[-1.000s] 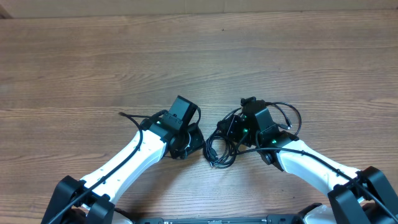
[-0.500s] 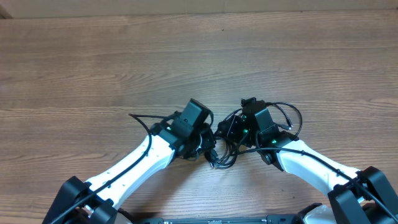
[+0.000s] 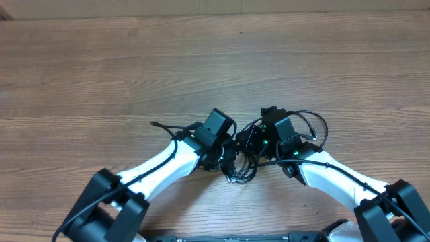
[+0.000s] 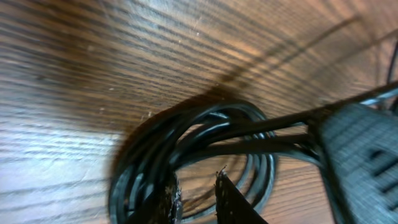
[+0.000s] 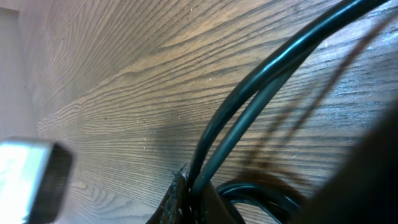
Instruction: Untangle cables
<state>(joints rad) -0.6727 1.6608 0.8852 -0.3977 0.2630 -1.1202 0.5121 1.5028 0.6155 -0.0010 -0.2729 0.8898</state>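
Left pincer (image 4: 198,198), tips apart, stands over the edge of the bunched coil of thin black cables (image 4: 186,134) on the brown wooden worktop (image 4: 93,62); right pincer (image 5: 191,194) clamps two strands.

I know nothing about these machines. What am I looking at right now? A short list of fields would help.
Surface: wooden table
Objects: cables, thin and black, bunched in one coil
Left gripper: open, fingertips just over the coil
Right gripper: shut on two strands that run straight out of the coil
Arms: both meet at the coil, on the near side of the table
Tangle: not yet undone
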